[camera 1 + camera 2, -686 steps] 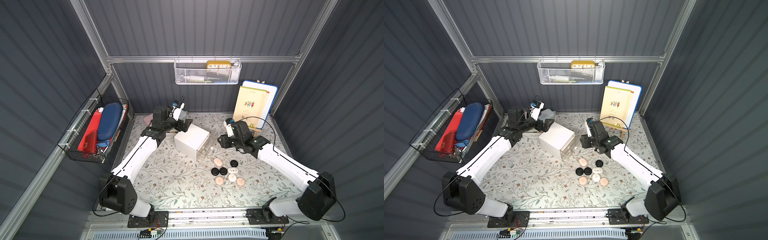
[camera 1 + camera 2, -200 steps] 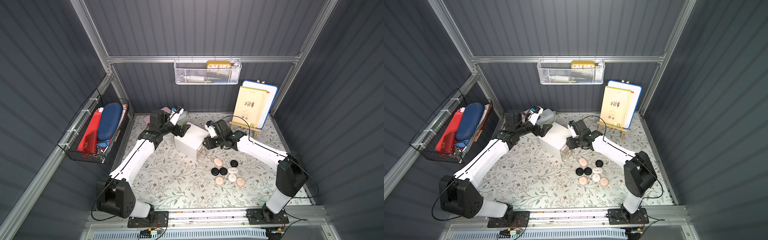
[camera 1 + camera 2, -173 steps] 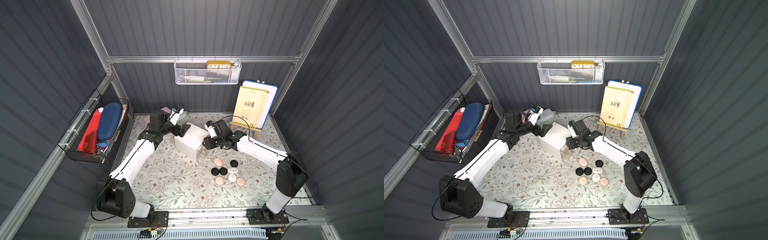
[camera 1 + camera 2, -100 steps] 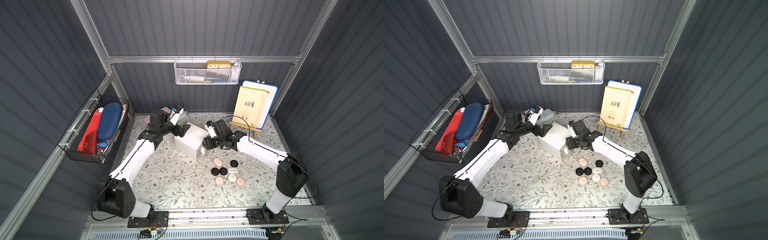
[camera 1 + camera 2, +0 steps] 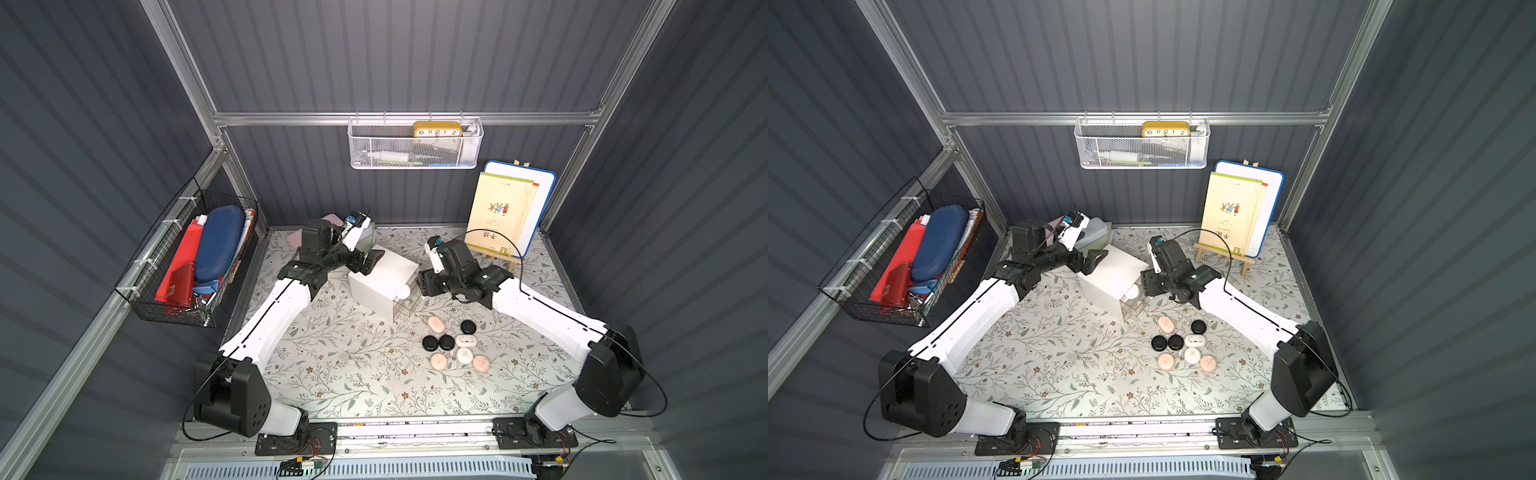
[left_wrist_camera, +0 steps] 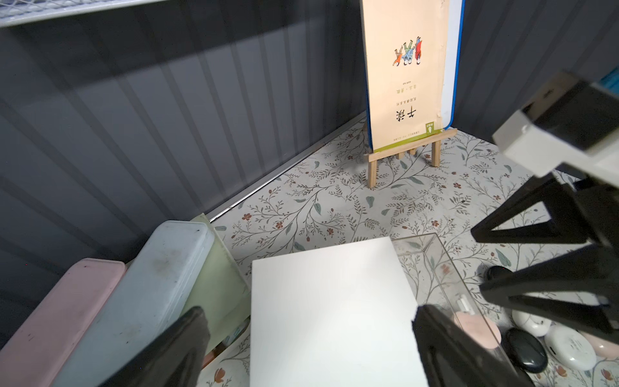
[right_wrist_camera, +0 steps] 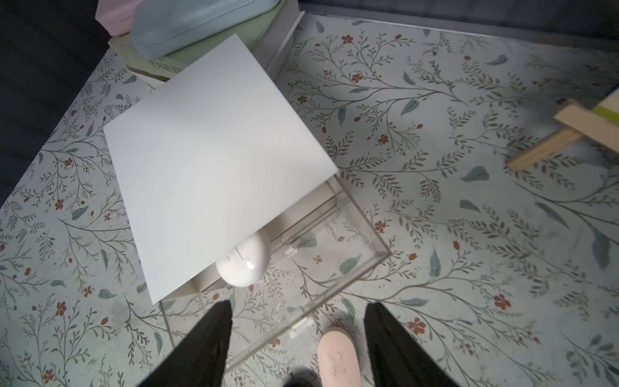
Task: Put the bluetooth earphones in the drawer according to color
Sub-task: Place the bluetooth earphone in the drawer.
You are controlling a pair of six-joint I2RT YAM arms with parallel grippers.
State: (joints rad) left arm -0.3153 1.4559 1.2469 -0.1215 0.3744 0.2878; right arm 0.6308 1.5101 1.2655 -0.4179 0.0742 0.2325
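One white case [image 7: 244,264] in drawer [image 7: 214,150], eight cases [image 5: 464,341] beside; left claw [image 5: 1091,261] and right claw [image 7: 298,306] gape.

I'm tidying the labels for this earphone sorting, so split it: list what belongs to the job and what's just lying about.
Belongs to the job:
- cabinet, its clear drawer pulled out
- white case in that drawer
- eight cases on the mat: three black, two white, three pink

Just lying about:
- pink pencil case, blue pencil case
- green box
- book, clock
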